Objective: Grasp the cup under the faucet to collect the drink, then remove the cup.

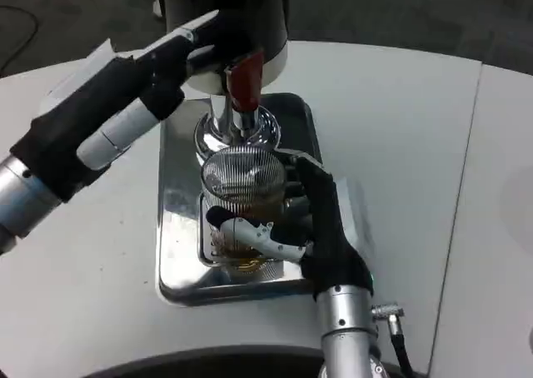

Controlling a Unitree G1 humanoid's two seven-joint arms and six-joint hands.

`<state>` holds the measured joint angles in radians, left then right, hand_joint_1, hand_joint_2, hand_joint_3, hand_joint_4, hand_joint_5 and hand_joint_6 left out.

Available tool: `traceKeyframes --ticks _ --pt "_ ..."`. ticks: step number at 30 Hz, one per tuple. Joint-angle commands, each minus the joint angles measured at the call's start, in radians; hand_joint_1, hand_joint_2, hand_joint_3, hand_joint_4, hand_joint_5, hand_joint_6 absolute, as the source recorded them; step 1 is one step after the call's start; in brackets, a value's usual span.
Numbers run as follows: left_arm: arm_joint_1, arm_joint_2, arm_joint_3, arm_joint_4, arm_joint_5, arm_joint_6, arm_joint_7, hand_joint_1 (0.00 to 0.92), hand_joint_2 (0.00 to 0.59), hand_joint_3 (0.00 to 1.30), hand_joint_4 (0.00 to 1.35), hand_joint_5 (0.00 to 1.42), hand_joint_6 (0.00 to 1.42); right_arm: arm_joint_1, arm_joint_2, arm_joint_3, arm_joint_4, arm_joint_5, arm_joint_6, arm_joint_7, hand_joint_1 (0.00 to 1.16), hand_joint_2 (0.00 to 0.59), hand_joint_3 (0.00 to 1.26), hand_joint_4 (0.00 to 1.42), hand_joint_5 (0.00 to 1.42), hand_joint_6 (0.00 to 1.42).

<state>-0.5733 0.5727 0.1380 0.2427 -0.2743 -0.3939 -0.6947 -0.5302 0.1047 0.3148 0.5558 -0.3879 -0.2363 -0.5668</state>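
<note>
A clear glass cup with amber drink in it is held up above the shiny metal drip tray, right under the chrome faucet. My right hand grips the cup from the right, fingers wrapped around its side. The faucet has a red tap lever on a dark dispenser. My left hand reaches in from the left and is open beside the top of the red lever; its fingertips are partly hidden against the dark dispenser.
The drip tray sits in the middle of the white round table. A seam in the tabletop runs down the right side. Dark floor lies beyond the table's far edge.
</note>
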Motion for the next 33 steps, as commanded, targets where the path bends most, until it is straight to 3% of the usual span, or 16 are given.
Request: traceKeyframes --ticks 1,14,23,33 --pt "0.039 0.002 0.023 -0.046 -0.031 0.034 -0.010 0.000 0.073 0.11 0.01 0.10 0.06 0.003 0.082 0.010 -0.039 -0.008 -0.003 -0.019 0.95 0.118 0.76 0.78 0.97 0.95" --pt "0.137 -0.002 0.086 -0.228 -0.136 0.173 0.007 0.000 0.073 0.08 0.00 0.07 0.06 0.055 0.073 0.030 -0.121 -0.024 0.017 -0.009 0.94 0.100 0.79 0.80 1.00 1.00" --pt "0.195 0.011 0.146 -0.282 -0.063 0.149 0.076 0.000 0.073 0.07 0.00 0.02 0.03 0.086 0.067 0.035 -0.167 -0.028 0.021 0.002 0.94 0.093 0.81 0.80 1.01 1.02" --pt "0.327 0.031 0.199 -0.316 -0.059 0.126 0.051 0.000 0.073 0.07 0.00 0.01 0.03 0.140 0.058 0.043 -0.264 -0.035 0.032 0.032 0.95 0.090 0.81 0.80 1.01 1.04"
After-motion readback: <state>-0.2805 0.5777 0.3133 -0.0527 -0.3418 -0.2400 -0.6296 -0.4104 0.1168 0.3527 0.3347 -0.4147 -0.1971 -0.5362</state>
